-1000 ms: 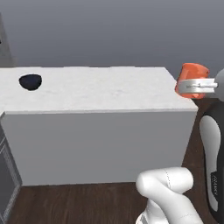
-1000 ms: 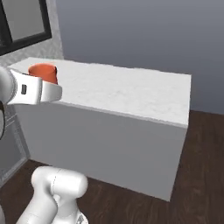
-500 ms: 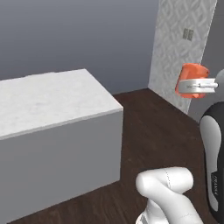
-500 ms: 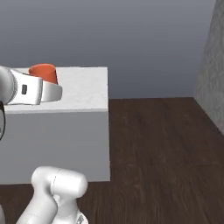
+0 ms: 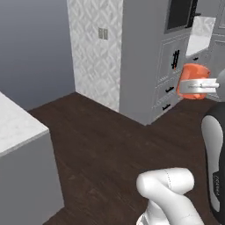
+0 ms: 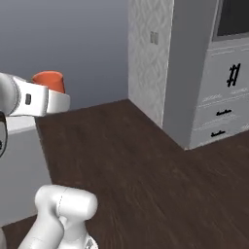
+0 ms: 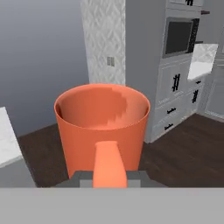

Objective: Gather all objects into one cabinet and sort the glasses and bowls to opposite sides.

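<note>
Orange mug (image 7: 103, 131) is riding upright in mid-air, its handle pinched in the closed gripper (image 7: 110, 174), near the grey panelled cabinets (image 5: 173, 66) on the right, so I'm judging it mid-carry with shelving and all sorting left.

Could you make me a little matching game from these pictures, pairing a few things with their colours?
Things:
1. mug in the gripper
2. floor
3. cabinet handles
4. island countertop

Colours:
A. black
B. white marbled
C. orange
D. dark brown wood

Pairs: 1-C, 2-D, 3-A, 4-B
</note>
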